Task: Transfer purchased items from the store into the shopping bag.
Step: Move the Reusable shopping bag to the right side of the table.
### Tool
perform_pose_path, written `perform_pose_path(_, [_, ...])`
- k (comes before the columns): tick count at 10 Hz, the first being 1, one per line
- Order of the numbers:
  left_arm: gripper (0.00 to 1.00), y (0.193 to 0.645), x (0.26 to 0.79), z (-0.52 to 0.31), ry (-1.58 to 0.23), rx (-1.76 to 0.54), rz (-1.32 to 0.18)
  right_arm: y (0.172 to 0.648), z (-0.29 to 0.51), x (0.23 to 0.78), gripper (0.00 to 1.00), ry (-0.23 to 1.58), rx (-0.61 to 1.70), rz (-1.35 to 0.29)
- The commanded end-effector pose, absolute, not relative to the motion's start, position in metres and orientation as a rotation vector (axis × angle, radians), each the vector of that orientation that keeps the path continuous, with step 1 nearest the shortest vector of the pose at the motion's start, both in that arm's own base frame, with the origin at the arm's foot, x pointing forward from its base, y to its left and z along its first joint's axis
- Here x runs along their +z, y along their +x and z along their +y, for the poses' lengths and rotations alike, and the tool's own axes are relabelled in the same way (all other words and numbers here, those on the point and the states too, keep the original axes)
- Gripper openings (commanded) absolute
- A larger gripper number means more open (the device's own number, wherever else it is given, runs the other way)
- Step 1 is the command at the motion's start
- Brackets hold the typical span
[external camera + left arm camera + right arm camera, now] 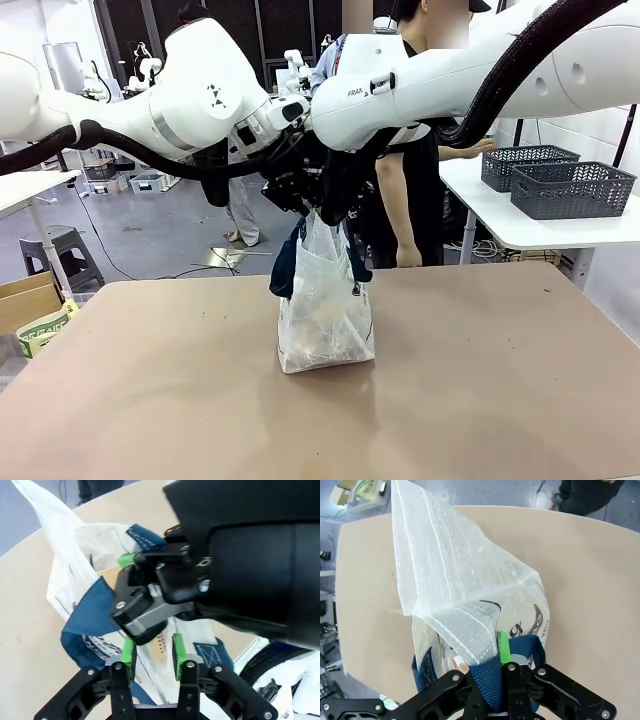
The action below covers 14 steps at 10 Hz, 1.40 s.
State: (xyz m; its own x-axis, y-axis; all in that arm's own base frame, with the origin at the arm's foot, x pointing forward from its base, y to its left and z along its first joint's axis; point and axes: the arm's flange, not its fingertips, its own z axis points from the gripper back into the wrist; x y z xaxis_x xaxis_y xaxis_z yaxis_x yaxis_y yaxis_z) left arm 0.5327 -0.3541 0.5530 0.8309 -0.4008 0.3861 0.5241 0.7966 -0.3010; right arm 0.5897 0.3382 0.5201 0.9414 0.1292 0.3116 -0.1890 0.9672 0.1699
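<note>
I see shopping bag (325,310) upright on table (500,400), contents unclear; right gripper (495,661) pinching navy strap (486,679), left gripper (152,653) part-open.

White rounded arm links (200,80), black ribbed cable hoses (505,82); black jaws, green pads (128,652); grey lettering (355,92), seemingly "FRA".

A light brown bench (500,380) with rounded corners is seen, its surface matt and plain. Near its middle the shopping bag (325,320) is stood upright, translucent and navy-strapped, its base set flat on the bench and its top drawn upward.
</note>
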Motion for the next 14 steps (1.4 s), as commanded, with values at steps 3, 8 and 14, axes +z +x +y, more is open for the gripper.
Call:
perform_pose_path(3, [1.0, 0.508, 0.554, -0.331, -0.533, -0.467, -0.331, 0.594, 0.338, 0.522, 0.0, 0.227, 0.158, -0.302])
perform_pose_path(8, [1.0, 0.505, 0.548, -0.353, -0.562, -0.503, -0.298, 0.592, 0.337, 0.525, 0.0, 0.222, 0.167, -0.313])
perform_pose_path(14, [1.0, 0.504, 0.537, -0.372, -0.414, -0.515, -0.285, 0.59, 0.334, 0.524, 0.0, 0.233, 0.164, -0.312])
